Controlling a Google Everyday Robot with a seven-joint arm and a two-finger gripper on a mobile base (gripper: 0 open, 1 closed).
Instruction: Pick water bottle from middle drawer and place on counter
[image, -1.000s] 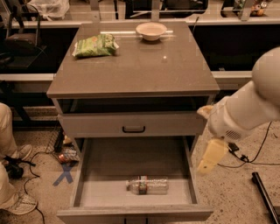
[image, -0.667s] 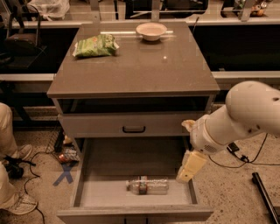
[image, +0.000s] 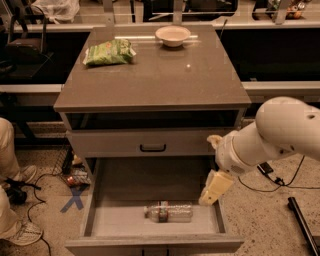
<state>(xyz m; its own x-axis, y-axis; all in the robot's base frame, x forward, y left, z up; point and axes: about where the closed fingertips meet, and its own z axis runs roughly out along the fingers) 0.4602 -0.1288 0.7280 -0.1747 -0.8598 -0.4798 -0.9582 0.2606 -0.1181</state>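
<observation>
**Gripper at the drawer's right wall, bottle not yet held**

You had the gripper (image: 215, 186) low at the right side of the open middle drawer (image: 150, 181), over its thin right wall, on the end of the white arm (image: 280, 131) that came in from the right. Its jaws stood fully open; it had hold of nothing. The water bottle (image: 169, 211) lay on its side on the drawer floor near the front, cap to the left, just left of the gripper and apart from it. Nothing lay between them (only that wall ran under the gripper).

Above the open drawer sat the closed drawer front (image: 115, 143) with its black bar handle (image: 153, 148). On the counter (image: 165, 80) a green snack bag (image: 110, 52) lay at the back left and a pale bowl (image: 173, 35) at the back centre.

Against a second before, the gripper had come left, from out beside the cabinet to the drawer's edge; the bottle had not moved.

The counter was glossy grey-brown. The floor was speckled, with a blue tape cross (image: 75, 198) at the left, dark cables, and a person's leg and shoe (image: 20, 232).
</observation>
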